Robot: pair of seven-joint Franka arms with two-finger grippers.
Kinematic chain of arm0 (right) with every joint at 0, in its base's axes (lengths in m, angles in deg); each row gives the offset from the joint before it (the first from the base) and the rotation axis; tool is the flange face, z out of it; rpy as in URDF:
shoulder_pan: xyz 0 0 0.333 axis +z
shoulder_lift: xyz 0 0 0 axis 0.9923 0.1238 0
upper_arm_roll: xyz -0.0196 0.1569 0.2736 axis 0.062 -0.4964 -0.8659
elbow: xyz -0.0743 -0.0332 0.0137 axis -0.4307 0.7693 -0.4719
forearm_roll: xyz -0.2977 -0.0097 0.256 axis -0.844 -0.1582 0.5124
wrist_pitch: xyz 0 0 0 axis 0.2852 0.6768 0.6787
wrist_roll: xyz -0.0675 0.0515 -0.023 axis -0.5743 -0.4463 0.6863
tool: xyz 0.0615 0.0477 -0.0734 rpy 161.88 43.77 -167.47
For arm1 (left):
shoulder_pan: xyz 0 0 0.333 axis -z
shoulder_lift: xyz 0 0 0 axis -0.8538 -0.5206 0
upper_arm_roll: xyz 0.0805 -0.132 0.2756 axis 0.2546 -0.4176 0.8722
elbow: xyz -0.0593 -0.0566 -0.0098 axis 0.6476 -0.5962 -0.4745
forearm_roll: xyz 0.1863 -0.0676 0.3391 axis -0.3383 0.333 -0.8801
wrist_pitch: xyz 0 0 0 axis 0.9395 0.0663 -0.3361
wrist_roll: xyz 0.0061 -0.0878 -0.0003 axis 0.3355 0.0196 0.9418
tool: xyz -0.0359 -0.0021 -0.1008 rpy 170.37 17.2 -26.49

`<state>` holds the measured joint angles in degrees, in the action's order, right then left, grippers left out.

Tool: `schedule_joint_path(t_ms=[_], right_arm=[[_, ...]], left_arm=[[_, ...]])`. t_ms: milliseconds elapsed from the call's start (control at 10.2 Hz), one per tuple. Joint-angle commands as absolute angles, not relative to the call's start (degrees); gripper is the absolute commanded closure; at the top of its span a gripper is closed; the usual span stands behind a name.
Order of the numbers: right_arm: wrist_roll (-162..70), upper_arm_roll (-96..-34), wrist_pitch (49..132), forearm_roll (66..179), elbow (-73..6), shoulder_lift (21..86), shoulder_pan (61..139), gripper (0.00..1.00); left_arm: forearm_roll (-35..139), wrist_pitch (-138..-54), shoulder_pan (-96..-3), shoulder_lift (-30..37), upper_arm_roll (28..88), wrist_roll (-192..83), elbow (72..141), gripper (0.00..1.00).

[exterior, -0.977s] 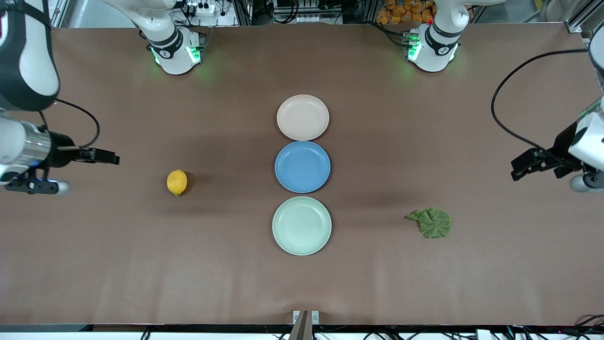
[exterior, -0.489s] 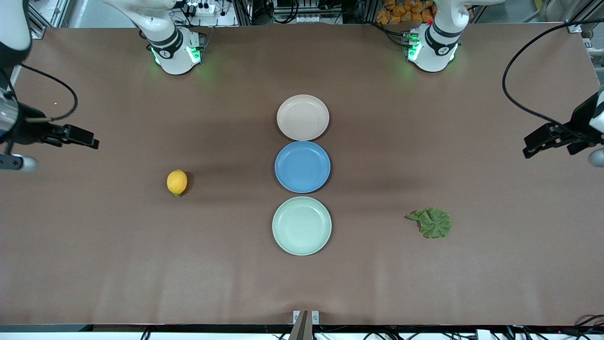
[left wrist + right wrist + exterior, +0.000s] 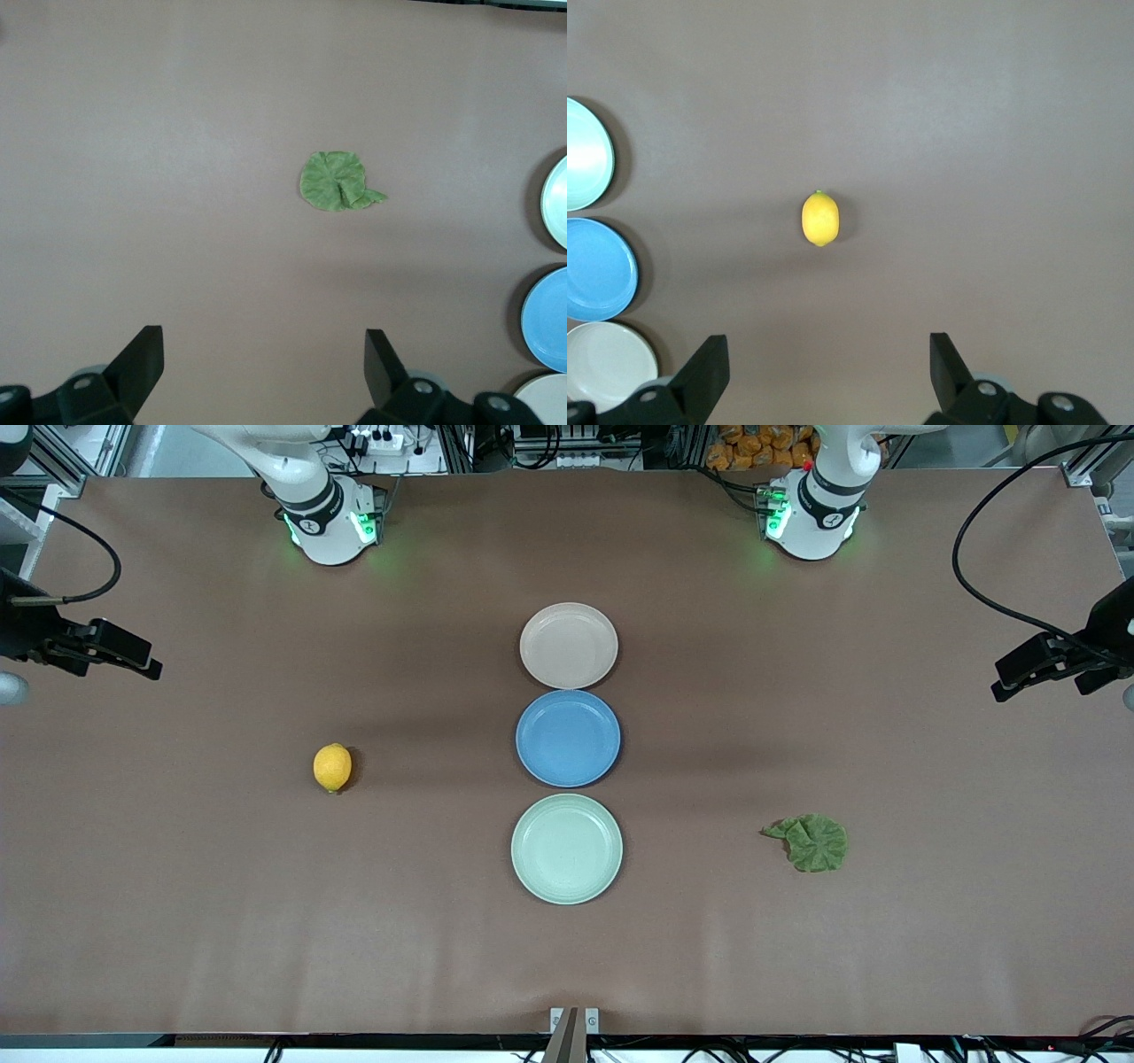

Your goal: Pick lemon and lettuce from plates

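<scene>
The yellow lemon (image 3: pixel 332 767) lies on the bare table toward the right arm's end, also in the right wrist view (image 3: pixel 820 219). The crinkled green lettuce (image 3: pixel 813 842) lies on the bare table toward the left arm's end, also in the left wrist view (image 3: pixel 337 181). The beige plate (image 3: pixel 568 646) and the mint plate (image 3: pixel 567 849) are empty in the middle. My right gripper (image 3: pixel 133 659) (image 3: pixel 828 376) is open and empty, high over its end of the table. My left gripper (image 3: pixel 1021 675) (image 3: pixel 264 372) is open and empty, high over its end.
An empty blue plate (image 3: pixel 568 738) sits between the beige and mint plates; the three form a line across the table's middle. The plates' edges show in the right wrist view (image 3: pixel 594 268) and the left wrist view (image 3: pixel 551 319). Black cables hang at both arms.
Both grippers have drawn up and outward toward the table's ends, away from the lemon and the lettuce. The lemon, lettuce and plates have not moved.
</scene>
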<state>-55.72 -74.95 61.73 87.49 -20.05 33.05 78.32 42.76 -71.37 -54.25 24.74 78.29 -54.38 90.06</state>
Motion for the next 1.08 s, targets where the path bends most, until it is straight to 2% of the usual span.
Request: schedule_joint_path(t_ms=[0,195,489,977], right_arm=[[-55.3,-73.6,62.7,85.0,-20.8,31.7,80.2,0.00],[-55.0,-72.5,62.8,85.0,-20.8,31.7,80.2,0.00],[-55.1,-65.1,62.7,85.2,-20.5,31.9,86.7,0.00],[-55.7,-65.3,62.7,85.5,-19.2,32.5,86.8,0.00]], left_arm=[[43.8,-70.9,-54.8,26.8,78.2,-54.6,92.1,0.00],[43.8,-70.3,-54.7,27.3,78.2,-54.6,92.1,0.00],[43.8,-70.1,-54.7,27.3,78.2,-54.9,91.7,0.00],[43.8,-70.1,-54.7,27.3,78.2,-54.9,91.4,0.00]])
